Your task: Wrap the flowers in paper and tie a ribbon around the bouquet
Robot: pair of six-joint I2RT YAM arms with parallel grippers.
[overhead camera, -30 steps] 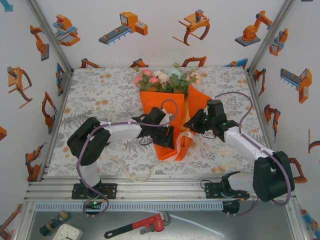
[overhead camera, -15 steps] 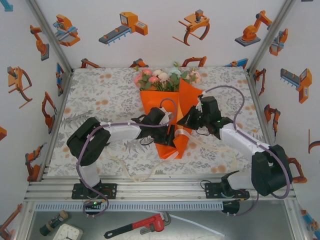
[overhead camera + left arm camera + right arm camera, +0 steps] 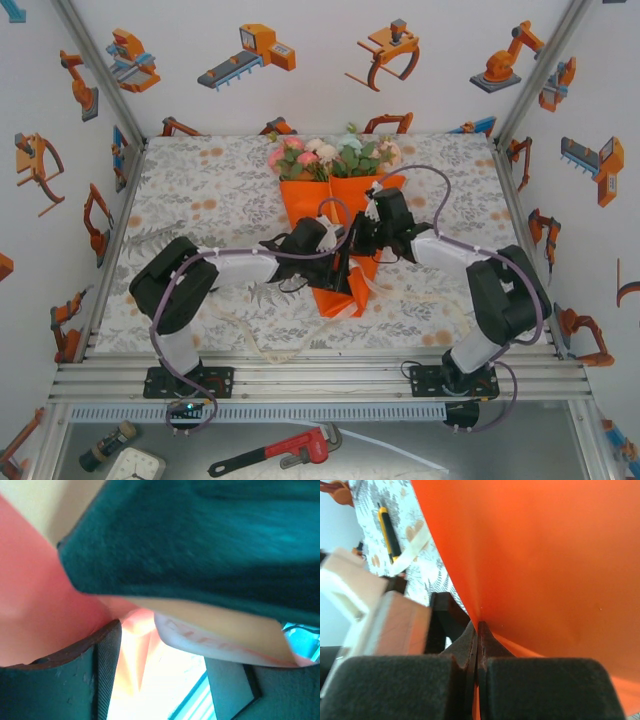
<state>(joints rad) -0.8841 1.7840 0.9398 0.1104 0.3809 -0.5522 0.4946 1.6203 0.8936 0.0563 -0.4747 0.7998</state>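
1. Since 1 second ago the right arm has swung inward toward the bright-orange paper sheet (image 3: pixel 300 200). It has carried the sheet's right flap across the stems, so the sheet now lies folded as a cone on the floral-printed table (image 3: pixel 200 190).
2. At the sheet's right edge, the right pincer (image 3: pixel 364 232) is clenched on the folded flap. In the right wrist view its 2 dark pads (image 3: pixel 530 685) press together with the orange fold running into the seam.
3. Over the sheet's lower middle sits the left pincer (image 3: pixel 338 262). In its wrist view the 2 fingers stand apart with bright light between them, released, clamping nothing.
4. Out of the sheet's wide far end pokes the small bunch of pink, white and pale-green artificial flowers (image 3: pixel 325 157).
5. Just beside the sheet, the thin cream-white fabric ribbon (image 3: pixel 412 550) lies loose on the table.
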